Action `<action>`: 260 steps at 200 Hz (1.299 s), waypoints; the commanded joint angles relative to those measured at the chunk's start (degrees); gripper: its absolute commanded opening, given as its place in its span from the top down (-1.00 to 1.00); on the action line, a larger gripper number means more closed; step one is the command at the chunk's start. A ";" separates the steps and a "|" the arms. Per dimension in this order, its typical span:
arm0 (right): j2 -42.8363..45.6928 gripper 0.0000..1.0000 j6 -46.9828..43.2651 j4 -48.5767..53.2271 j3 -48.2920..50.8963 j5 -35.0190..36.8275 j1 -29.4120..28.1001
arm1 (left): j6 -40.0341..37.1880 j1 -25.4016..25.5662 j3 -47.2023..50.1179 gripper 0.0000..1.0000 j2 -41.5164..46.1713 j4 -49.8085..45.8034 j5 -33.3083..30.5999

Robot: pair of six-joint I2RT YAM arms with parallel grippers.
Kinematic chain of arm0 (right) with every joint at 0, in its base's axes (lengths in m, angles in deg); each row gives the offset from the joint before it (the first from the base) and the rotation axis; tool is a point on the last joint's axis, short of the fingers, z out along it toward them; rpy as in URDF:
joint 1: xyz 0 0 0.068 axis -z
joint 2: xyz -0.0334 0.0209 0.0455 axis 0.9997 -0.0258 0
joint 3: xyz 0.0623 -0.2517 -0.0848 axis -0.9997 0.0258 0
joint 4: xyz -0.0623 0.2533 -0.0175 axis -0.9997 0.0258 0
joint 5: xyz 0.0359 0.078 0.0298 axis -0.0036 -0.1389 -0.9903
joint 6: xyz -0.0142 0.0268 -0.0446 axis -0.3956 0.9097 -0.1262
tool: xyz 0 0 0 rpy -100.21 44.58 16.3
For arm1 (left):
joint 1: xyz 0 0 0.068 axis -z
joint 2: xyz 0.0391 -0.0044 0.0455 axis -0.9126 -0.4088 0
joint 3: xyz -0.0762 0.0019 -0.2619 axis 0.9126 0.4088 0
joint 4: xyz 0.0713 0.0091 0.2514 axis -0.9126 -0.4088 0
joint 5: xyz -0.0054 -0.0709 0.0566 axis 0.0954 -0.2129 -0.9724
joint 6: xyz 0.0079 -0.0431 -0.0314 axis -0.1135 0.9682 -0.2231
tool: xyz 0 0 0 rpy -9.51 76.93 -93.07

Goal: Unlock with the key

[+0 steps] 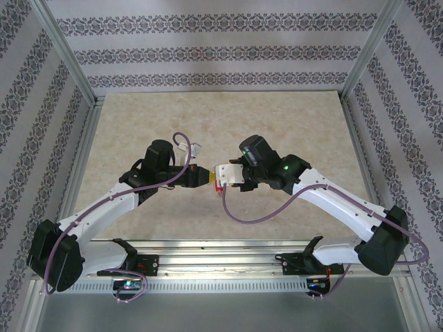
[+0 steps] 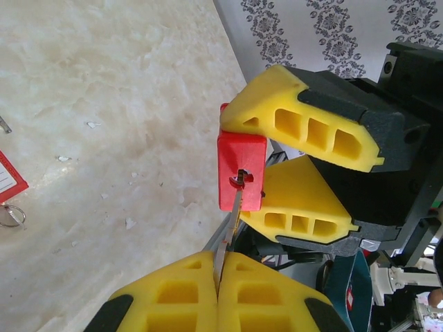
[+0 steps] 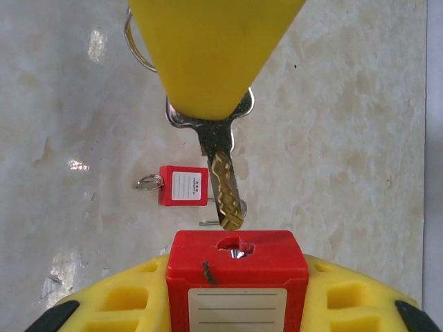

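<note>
So the left gripper (image 2: pixel 218 271) is pinched tight on the head of the key (image 2: pixel 228 232), with the blade pointing straight at the padlock (image 2: pixel 241 173). The right gripper (image 3: pixel 238 297) is clamped on that padlock's red body from both sides. It's holding it up off the table (image 3: pixel 346 104) with the keyhole (image 3: pixel 235 246) facing the key. Looks to me like the insertion step. The tip sits right at the mouth of the keyhole, maybe slightly off-centre, and I honestly can't tell if it's in yet. Next it'd want a straight push along the blade, teeth lined up with the slot, then a twist. I can't make out the shackle, and from overhead the meeting point is too small to read. Beneath the padlock a second red padlock (image 3: pixel 183 185) with a ring lies on the table.
</note>
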 commanded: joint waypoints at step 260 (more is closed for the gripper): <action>-2.81 0.90 1.13 0.93 -3.69 -0.85 -2.42 | -0.98 4.25 -0.45 1.00 -1.82 -1.53 -1.51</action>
